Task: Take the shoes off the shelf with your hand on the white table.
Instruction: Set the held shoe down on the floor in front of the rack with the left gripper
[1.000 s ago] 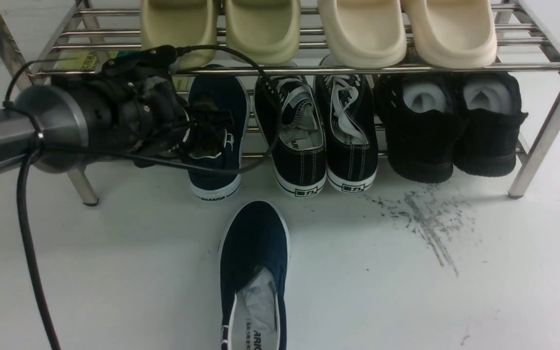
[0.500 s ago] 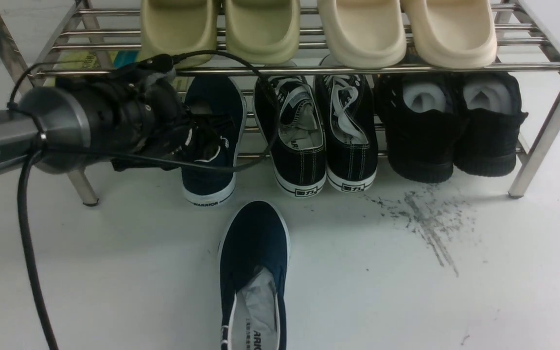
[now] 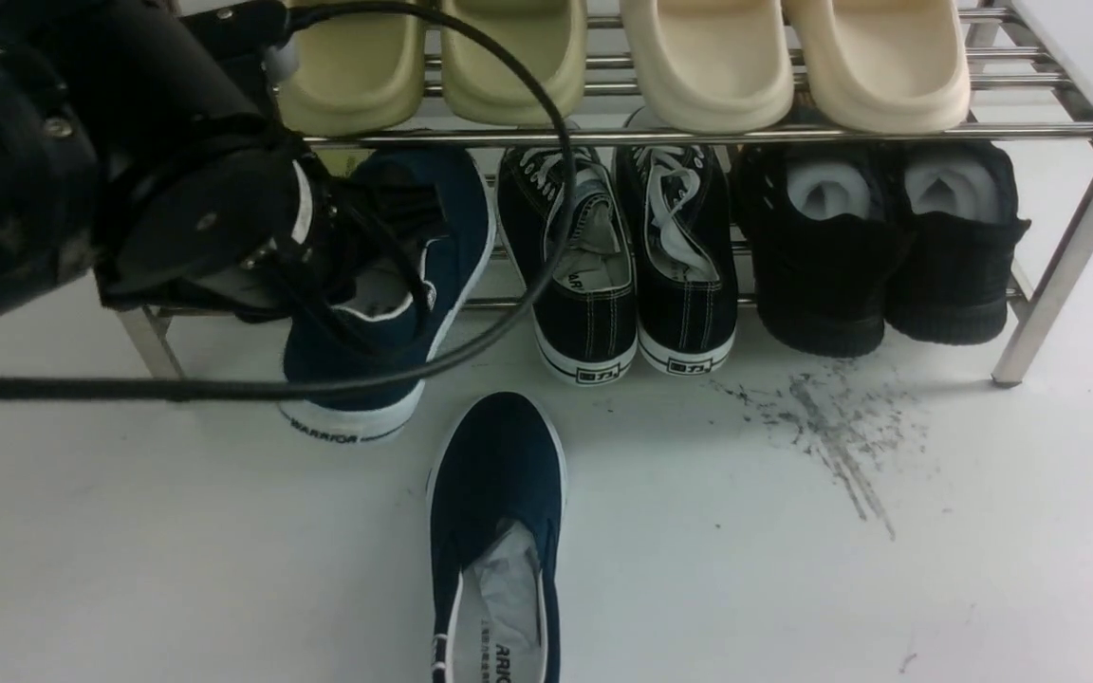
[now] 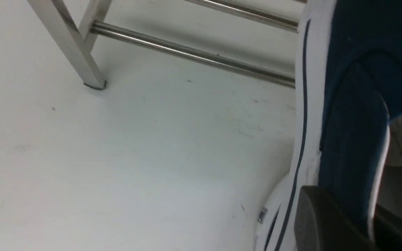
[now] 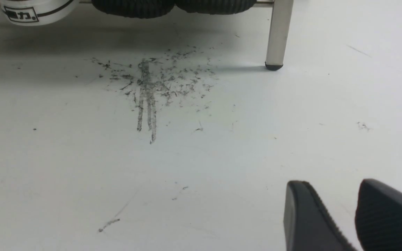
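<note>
One navy slip-on shoe (image 3: 452, 237) is gripped at the side wall of its opening by my left gripper (image 3: 393, 275), which is shut on it. Its WARRIOR heel sticks out in front of the shelf (image 3: 603, 136), and its toe is still under the top tier. In the left wrist view one finger (image 4: 323, 223) presses the outside of this shoe (image 4: 354, 132) and the other sits inside against the lining. The second navy shoe (image 3: 494, 493) lies on the white table (image 3: 176, 550), toe toward the shelf. My right gripper (image 5: 330, 186) hovers open over bare table.
Two black lace-up sneakers (image 3: 584, 275) and two black fuzzy shoes (image 3: 822, 256) fill the lower tier to the right. Pale slides (image 3: 708, 57) sit on the top tier. A black cable (image 3: 509, 323) loops in front of the sneakers. Scuff streaks (image 3: 831, 427) and a shelf leg (image 3: 1068, 256) are at right.
My left gripper closed on the navy shoe's side wall and drew it out and leftward from the lower tier. The arm has swung up, closer to the camera.
</note>
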`<state>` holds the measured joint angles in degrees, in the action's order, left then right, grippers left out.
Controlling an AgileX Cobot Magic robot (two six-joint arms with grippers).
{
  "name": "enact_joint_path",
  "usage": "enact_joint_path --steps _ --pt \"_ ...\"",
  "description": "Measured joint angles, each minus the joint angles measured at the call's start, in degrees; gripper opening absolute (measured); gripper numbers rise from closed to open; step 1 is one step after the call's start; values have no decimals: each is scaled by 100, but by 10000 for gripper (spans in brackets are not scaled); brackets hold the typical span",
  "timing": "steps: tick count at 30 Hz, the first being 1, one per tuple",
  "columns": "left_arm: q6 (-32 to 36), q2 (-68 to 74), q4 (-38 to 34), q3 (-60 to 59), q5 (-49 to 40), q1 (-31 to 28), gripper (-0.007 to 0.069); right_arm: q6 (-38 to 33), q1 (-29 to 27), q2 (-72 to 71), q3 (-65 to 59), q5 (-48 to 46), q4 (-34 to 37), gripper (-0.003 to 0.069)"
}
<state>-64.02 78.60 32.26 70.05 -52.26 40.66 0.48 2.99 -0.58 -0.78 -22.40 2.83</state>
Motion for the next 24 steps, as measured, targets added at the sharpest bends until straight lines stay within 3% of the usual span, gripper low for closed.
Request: enact_joint_path --steps 8,17,24 --pt "-335 137 -100 0 18 1279 29 0 0 0 0 0 0 239" --pt "-1231 767 36 0 75 1687 29 0 0 0 0 0 0 239" --pt "-1810 677 157 -185 -276 2389 29 0 0 0 0 0 0 239"
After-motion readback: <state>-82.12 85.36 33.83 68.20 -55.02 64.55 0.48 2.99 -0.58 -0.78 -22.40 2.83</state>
